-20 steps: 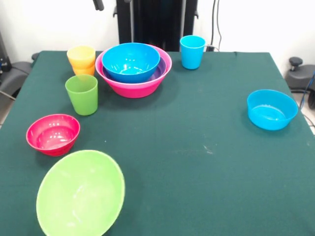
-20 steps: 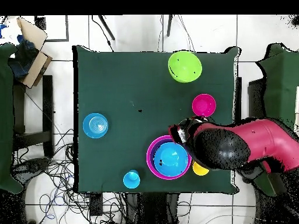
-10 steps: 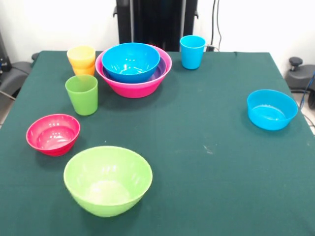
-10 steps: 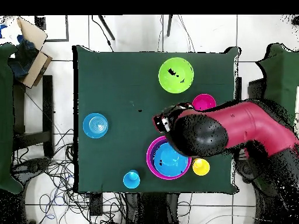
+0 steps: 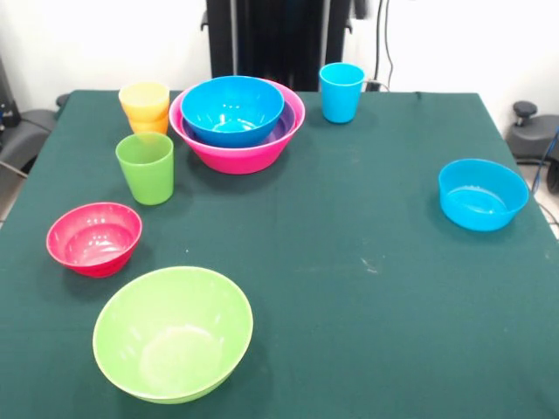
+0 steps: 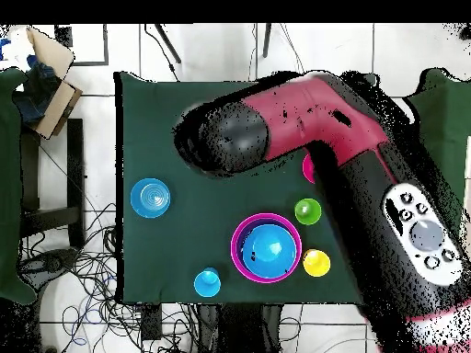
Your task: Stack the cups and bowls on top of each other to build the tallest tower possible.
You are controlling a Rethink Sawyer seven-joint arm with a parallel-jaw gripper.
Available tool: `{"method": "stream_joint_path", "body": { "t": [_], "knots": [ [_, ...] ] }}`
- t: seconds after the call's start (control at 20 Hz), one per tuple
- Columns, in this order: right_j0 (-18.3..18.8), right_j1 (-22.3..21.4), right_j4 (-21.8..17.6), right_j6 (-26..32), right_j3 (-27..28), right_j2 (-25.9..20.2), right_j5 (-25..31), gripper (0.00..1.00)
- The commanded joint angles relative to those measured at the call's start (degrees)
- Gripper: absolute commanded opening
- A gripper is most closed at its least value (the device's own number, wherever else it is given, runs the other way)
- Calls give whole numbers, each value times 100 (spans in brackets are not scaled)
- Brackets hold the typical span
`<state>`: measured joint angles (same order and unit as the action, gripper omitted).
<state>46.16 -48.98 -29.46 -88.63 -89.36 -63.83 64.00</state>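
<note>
A blue bowl (image 5: 232, 109) nests in the pink bowl (image 5: 240, 150) at the bench's (image 5: 367, 262) far side, starting the tower. Light green bowl (image 5: 173, 333) waits near-left. Whether the jaws are clenched, I cannot tell.

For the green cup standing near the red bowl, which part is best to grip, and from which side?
Grip the green cup by its rim, coming straight down from above. It stands upright, mouth open, apart from the red bowl and the yellow cup, so one jaw can probably go inside.
</note>
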Motion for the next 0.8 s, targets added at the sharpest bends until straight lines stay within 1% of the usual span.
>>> {"method": "stream_joint_path", "body": {
  "t": [0.05, 0.25, 0.4, 0.6, 0.8],
  "knots": [
    [-922, 1015, -644, 912, 2235, 1002, 1418, 100],
    [-1050, 1000, -551, 912, 2384, 1068, 1635, 100],
    [-1051, 960, -496, 880, 2321, 1107, 1596, 100],
    [-959, 1029, -370, 911, 2160, 1064, 1257, 100],
    [-782, 1127, -348, 1262, 1935, 911, 835, 100]
  ]
}}
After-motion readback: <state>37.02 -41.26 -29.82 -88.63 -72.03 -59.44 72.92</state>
